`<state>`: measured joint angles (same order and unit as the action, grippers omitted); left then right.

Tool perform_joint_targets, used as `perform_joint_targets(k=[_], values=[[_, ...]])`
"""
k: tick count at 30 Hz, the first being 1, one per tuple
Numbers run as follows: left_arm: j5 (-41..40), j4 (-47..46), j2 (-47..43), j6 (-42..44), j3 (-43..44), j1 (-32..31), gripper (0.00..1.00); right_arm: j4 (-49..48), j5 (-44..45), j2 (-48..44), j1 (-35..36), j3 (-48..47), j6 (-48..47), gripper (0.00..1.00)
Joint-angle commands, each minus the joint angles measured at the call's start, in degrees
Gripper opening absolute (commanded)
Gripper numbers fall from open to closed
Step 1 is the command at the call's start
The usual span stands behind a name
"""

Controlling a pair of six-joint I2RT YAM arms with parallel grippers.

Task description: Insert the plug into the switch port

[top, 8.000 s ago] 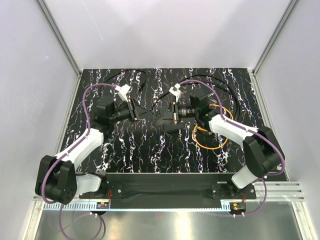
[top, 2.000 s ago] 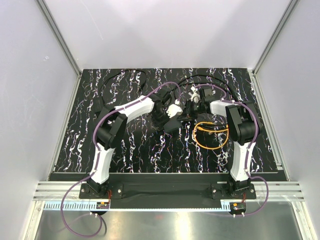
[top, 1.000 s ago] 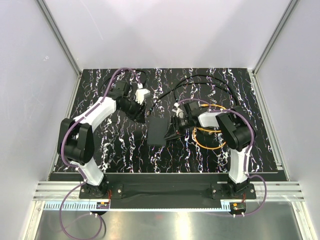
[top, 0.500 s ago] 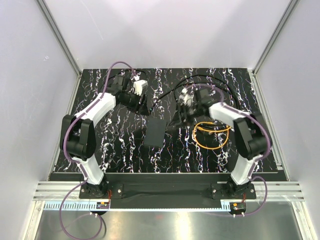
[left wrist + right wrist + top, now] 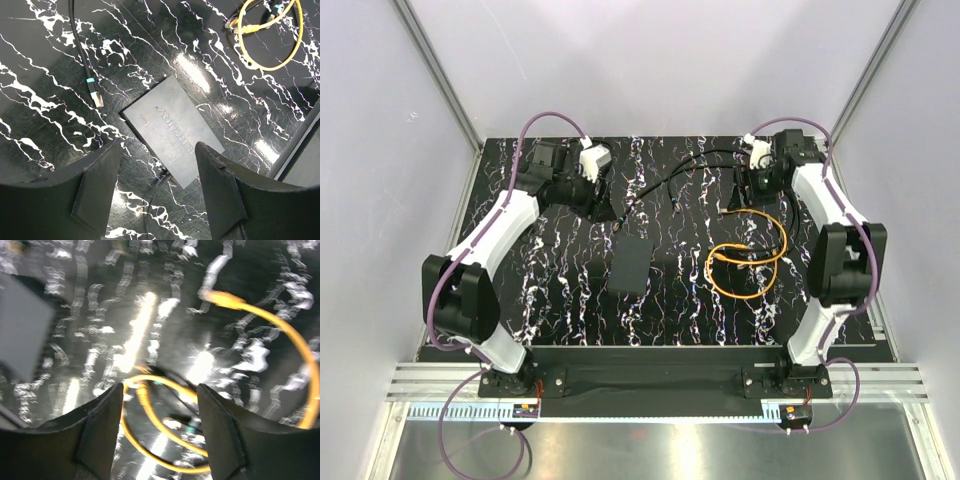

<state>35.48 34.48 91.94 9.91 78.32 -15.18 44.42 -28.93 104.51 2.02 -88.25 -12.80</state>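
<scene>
The small flat black box [image 5: 632,265] lies flat on the marbled mat, also seen in the left wrist view [image 5: 172,130]. Its switch port does not show on any edge. The orange cable [image 5: 752,256] lies coiled to the right of the box, free of both grippers. Its plug [image 5: 717,258] rests on the mat, clear of the box [image 5: 233,23], [image 5: 142,396]. My left gripper [image 5: 603,206] hovers behind and left of the box, open and empty [image 5: 158,146]. My right gripper [image 5: 745,188] hangs open and empty at the back right, above the coil [image 5: 160,387].
Thin black cables [image 5: 705,160] loop across the back of the mat. One ends in a teal-banded connector [image 5: 95,95]. Another black lead [image 5: 152,197] runs out of the box's near edge. Grey walls close in the mat on three sides.
Both arms have drawn back from the box. The right gripper swung to the back right corner and the left one moved back and left. The box has been laid flat on the mat.
</scene>
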Motion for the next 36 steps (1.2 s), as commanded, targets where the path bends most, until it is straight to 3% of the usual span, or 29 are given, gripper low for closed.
perform_joint_targets(k=[1, 5, 11, 20, 25, 29, 36], values=[[-0.1, -2.1, -1.0, 0.2, 0.2, 0.2, 0.66, 6.3, 7.1, 5.1, -0.1, -8.6, -7.7, 0.66], [-2.4, -3.7, 0.3, -2.1, 1.1, 0.1, 0.69, 6.3, 7.7, 11.8, 0.1, -16.0, -4.0, 0.61], [-15.0, -4.9, 9.6, -7.4, 8.3, -1.0, 0.66, 5.9, 12.7, 19.6, 0.1, -25.0, -1.4, 0.60], [-24.0, -3.1, 23.5, -8.1, 22.5, -7.3, 0.57, 2.3, 22.5, 19.4, -1.8, -18.7, -4.0, 0.57], [-24.0, -7.7, 27.6, -9.6, 26.4, -10.7, 0.57, 2.3, 22.0, 19.6, -8.3, -17.5, -5.0, 0.56], [-32.4, -10.3, 31.7, -18.4, 30.4, -14.4, 0.57, 0.8, 22.4, 18.7, -9.8, -14.9, -5.4, 0.56], [-43.2, -10.8, 39.2, -23.7, 38.7, -18.7, 0.54, 0.0, 23.9, 18.0, -12.4, -12.2, -6.3, 0.53]])
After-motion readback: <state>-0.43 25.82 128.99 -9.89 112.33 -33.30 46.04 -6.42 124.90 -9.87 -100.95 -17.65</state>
